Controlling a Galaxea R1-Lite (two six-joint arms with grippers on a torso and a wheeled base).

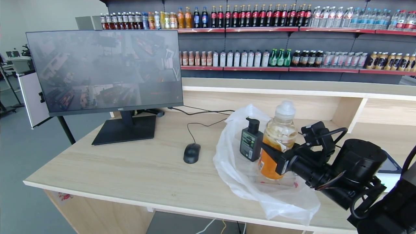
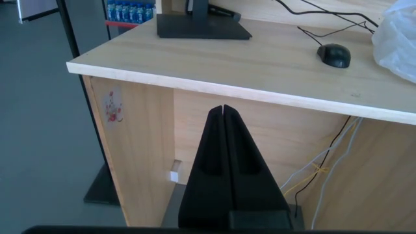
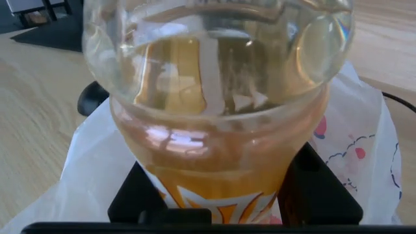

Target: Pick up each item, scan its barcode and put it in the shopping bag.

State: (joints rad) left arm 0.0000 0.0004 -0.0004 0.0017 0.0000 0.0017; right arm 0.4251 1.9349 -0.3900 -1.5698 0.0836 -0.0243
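We see a long pale wooden surface (image 1: 130, 175) running across the scene, and on the far wall behind it dark shelves (image 1: 292, 31) lined with rows of drink bottles. At the far left of the surface a dark monitor (image 1: 104, 71) stands on a flat black base. Right of centre a translucent white shopping bag (image 1: 240, 185) lies spread on the surface, reaching its near edge. The right jaws, on the black arm (image 1: 341, 172) coming in from the near right, are clamped on the lower part of a clear juice bottle (image 1: 280, 130) with a white cap, yellowish liquid and an orange label. The bottle is upright over the bag's plastic, and we cannot tell whether its base rests there. Just left of it a dark pump bottle (image 1: 251, 140) stands upright on the bag, whose plastic rises behind both. A black corded mouse (image 1: 191, 153) lies left of the bag, apart from it. The left jaws hold nothing, their black fingers (image 2: 211, 156) pressed together in front of the surface's near side, below its top.
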